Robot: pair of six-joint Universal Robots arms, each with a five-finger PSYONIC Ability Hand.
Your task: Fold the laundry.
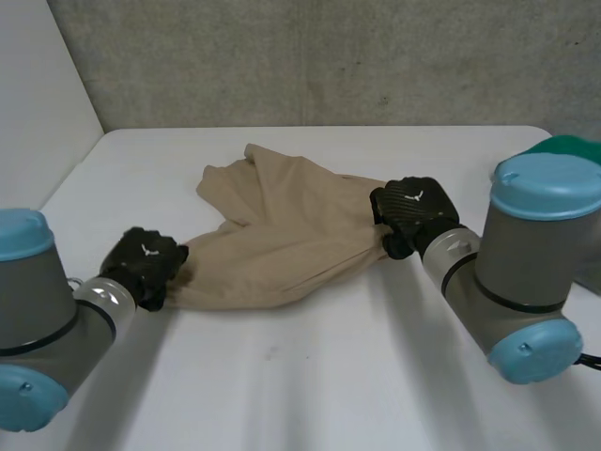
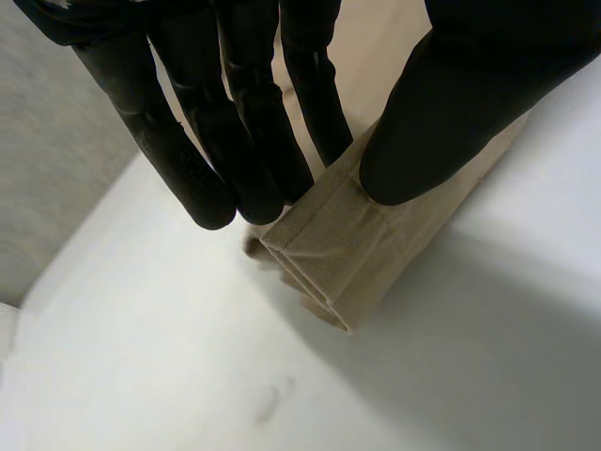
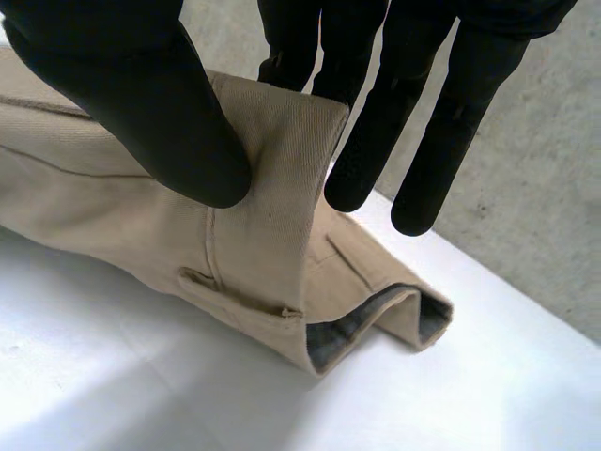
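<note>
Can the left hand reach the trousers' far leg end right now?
Probably not yet: the left hand is pinching the trousers at their near leg end. The way across the table looks free, so only that grip holds it back.

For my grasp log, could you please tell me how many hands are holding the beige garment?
2. The left hand pinches the beige garment at a leg hem; the right hand pinches it at the waistband.
</note>
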